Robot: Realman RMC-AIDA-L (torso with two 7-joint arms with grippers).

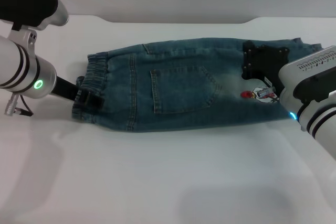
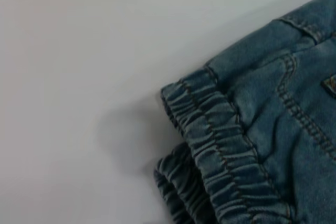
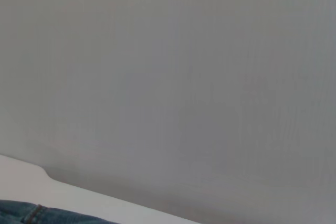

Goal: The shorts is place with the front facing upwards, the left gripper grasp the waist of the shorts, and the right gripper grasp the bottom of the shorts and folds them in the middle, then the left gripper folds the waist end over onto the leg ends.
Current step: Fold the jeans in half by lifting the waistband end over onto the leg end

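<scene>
Shorts (image 1: 194,85) lie already folded lengthwise on the counter (image 1: 157,182); left gripper (image 1: 86,98) sits at the waist (image 1: 94,90), right gripper (image 1: 265,66) over the leg ends (image 1: 283,77), grips can't be told; grab both waistband layers before folding over.

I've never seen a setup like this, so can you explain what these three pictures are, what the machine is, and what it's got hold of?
This is a two-armed robot at a white table. The wide picture comes from a camera on its head; the other two come from cameras on its wrists. Denim shorts lie flat on the table, apparently already folded lengthwise. The left gripper is at the gathered elastic waist, which the left wrist camera shows close up. The right gripper rests over the leg ends, near a small cartoon print. Whether either gripper has hold of the cloth can't be told from these pictures. The right wrist camera mostly sees the wall.
</scene>
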